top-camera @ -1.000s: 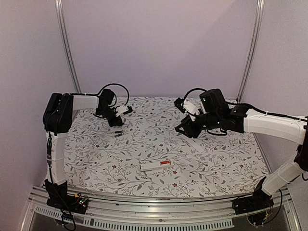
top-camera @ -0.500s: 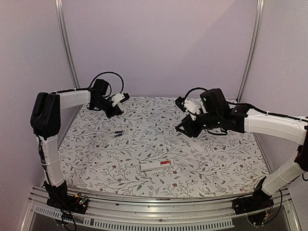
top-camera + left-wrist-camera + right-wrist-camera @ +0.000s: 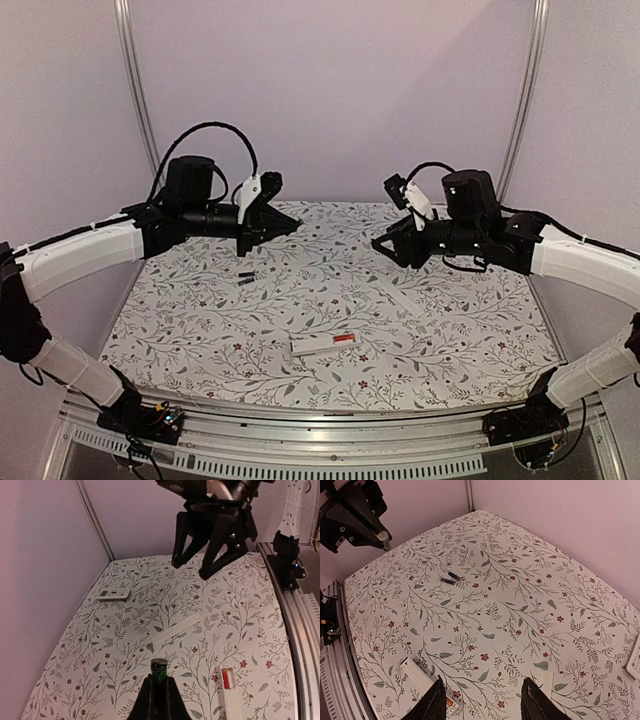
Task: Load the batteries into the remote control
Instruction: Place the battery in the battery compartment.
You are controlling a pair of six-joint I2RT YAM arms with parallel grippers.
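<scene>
Three batteries (image 3: 448, 581) are showing: two lying on the tabletop (image 3: 450, 340), one battery (image 3: 159, 666) sitting in jaws. Two remotes (image 3: 322, 344) are probably lying there, the far one (image 3: 114, 594) looking blurry, plus one white strip (image 3: 177, 632).

a table under a white cloth (image 3: 450, 340) printed with grey leafy vines and small red flowers takes up the whole base of the cell. plain pale lilac walls (image 3: 330, 100) close it in at the back and both sides. slim metal posts (image 3: 138, 100) rise at the two back corners. a slotted aluminium rail (image 3: 330, 445) runs along the near edge. the light is soft, even and faintly pink
</scene>
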